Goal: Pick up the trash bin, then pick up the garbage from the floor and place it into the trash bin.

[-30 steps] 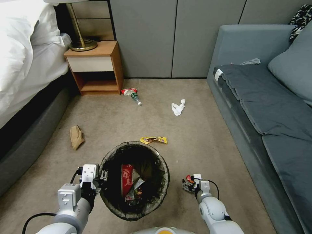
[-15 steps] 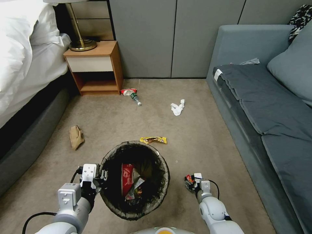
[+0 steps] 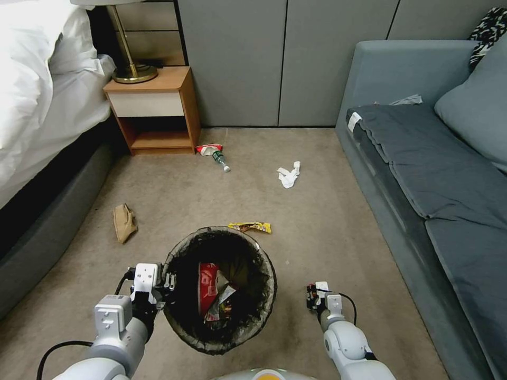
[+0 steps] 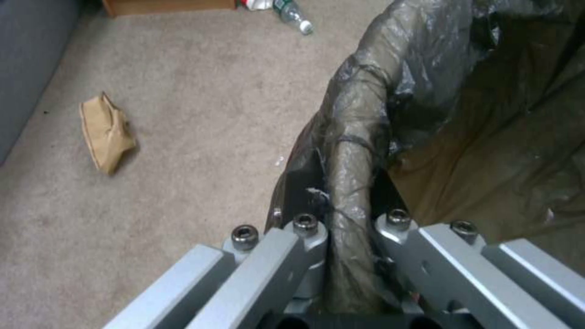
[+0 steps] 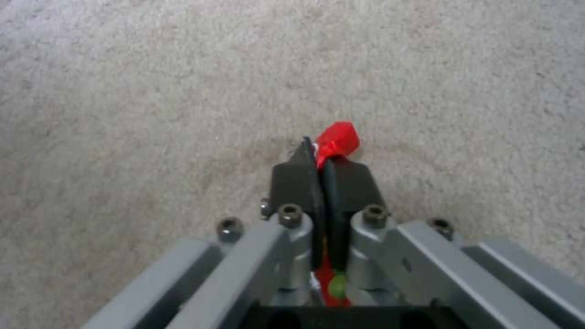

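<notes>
While trash bin (image 3: 219, 290) sits upright between arms, mouth facing up, left gripper (image 3: 168, 285) clamps bag-covered rim (image 4: 350, 183) on bin's left side. Red packet (image 3: 207, 287) inside bin, long axis running toward and away from robot. Brown paper bag (image 3: 124, 222) on carpet (image 3: 327, 221) left of bin, well apart. Yellow wrapper (image 3: 251, 227) lies crosswise just behind bin. Right gripper (image 5: 321, 160), right of bin, low over carpet, pinches red scrap (image 5: 337, 139); scrap tip pokes out past fingertips.
</notes>
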You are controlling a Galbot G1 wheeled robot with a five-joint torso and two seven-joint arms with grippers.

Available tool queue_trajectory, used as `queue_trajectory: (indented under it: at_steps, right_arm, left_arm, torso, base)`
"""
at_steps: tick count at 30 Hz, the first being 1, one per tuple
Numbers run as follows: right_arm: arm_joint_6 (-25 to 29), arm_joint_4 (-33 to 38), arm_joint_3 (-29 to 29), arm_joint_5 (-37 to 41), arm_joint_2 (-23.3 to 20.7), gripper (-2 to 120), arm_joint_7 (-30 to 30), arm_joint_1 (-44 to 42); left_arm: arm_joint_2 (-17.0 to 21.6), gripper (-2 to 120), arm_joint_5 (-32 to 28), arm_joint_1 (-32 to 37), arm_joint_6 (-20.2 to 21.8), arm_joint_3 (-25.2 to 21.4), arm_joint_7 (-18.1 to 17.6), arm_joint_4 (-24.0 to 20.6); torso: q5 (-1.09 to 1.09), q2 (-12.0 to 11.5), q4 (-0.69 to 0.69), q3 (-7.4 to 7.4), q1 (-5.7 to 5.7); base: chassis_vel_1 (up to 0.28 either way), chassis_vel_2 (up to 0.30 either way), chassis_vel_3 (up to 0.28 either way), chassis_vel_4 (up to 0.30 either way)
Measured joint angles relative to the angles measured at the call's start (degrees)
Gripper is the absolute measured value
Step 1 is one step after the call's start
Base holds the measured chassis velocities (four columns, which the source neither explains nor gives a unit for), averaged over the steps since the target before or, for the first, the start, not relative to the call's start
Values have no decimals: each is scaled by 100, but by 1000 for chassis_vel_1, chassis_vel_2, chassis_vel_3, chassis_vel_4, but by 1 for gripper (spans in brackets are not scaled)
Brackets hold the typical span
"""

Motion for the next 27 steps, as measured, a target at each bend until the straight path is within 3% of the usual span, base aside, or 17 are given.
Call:
queue_trajectory:
  at_steps: [13, 15, 16, 20, 27]
  right_arm:
    - [-90, 310, 94, 193, -22, 0, 103, -7]
    - [-237, 999, 181, 413, -197, 0, 113, -100]
    - [-237, 999, 181, 413, -197, 0, 113, -100]
    - [-391, 2656, 271, 832, -717, 0, 28, -268]
    - [-756, 4002, 123, 1436, -1198, 0, -170, -319]
  left_arm:
    - [27, 2, -26, -37, -4, -5, 1, 0]
    - [55, 2, -44, -37, -4, 0, 1, 0]
    - [55, 2, -44, -37, -4, 0, 1, 0]
    - [91, 1, -64, -45, 10, 25, 0, 0]
    - [195, 1, -54, -44, 19, 126, 5, 0]
  torso:
    - [-3, -1, -3, 0, 0]
    - [-2, -1, -2, 0, 0]
    - [-2, -1, -2, 0, 0]
    - [-5, 0, -2, 0, 0]
    - [-3, -1, -3, 0, 0]
  base:
    - [0, 0, 0, 0]
    - [0, 0, 0, 0]
    - [0, 0, 0, 0]
    - [0, 0, 0, 0]
    - [0, 0, 0, 0]
